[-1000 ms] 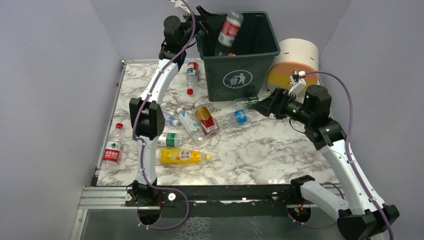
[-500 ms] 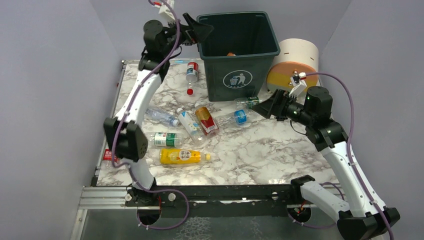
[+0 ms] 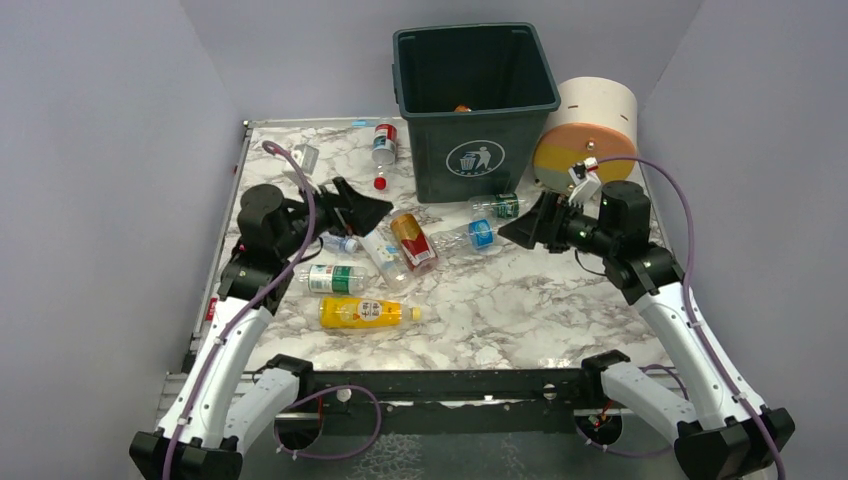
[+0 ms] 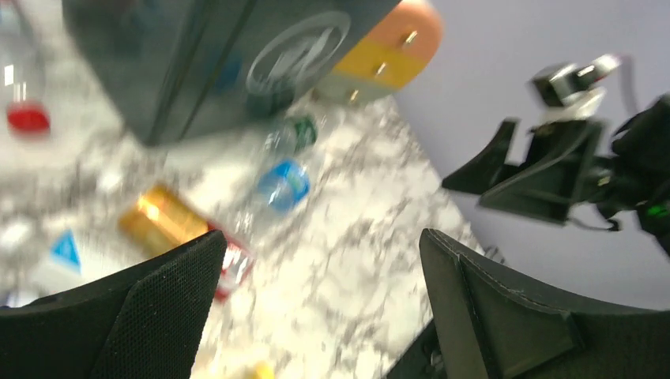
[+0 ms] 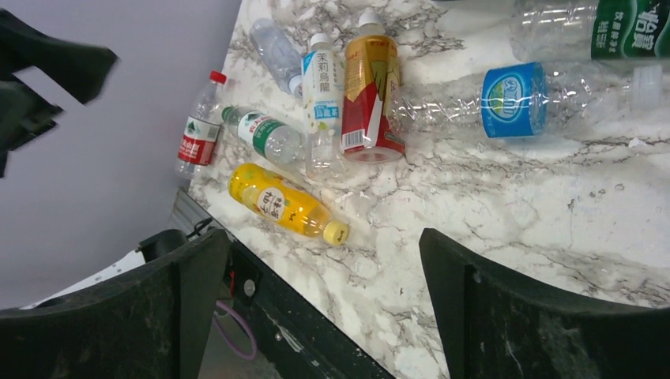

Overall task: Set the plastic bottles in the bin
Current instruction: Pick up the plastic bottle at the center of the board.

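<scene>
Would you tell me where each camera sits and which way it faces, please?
Top external: above and behind the robot, looking down on the table and bin; both arms show.
Left wrist: on the left arm, facing the right pincer; own fingers show.
Right wrist: on the right arm, facing left over the bottles; own fingers show.
Shared: all three show the blue-labelled bottle.

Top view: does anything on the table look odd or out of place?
A cream-and-orange cylinder lies on its side right of the bin; it is no bottle.
</scene>
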Controlling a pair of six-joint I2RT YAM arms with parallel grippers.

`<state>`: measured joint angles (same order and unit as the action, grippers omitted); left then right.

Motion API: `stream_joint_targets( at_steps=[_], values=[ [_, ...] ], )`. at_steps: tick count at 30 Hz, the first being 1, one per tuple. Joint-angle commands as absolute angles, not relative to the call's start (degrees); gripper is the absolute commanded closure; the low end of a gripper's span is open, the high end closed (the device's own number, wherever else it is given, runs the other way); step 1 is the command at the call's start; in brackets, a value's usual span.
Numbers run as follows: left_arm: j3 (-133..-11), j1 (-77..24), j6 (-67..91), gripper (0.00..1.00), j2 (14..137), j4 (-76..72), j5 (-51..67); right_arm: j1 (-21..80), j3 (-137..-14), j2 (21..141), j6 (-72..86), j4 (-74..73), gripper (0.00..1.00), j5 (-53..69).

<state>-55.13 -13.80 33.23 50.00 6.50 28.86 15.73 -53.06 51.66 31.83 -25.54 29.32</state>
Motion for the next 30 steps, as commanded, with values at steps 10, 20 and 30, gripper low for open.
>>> stream_joint_targets(
  at_steps=[10, 20, 30],
  values=[
    [-41.1, -13.9, 31.3, 0.01, 42.1, 19.8, 26.3, 15.6, -50.0, 57.1, 31.3, -21.1, 0.01, 32.1],
    [-37.9, -13.9, 30.9, 0.01, 48.0, 14.5, 28.3, 15.6, -48.3, 64.2, 32.3, -11.9, 0.01, 33.7],
    [-35.7, -13.9, 31.4, 0.01, 48.7, 12.2, 28.4, 15.6, -48.1, 67.4, 33.9, -7.7, 0.0, 35.3]
  ],
)
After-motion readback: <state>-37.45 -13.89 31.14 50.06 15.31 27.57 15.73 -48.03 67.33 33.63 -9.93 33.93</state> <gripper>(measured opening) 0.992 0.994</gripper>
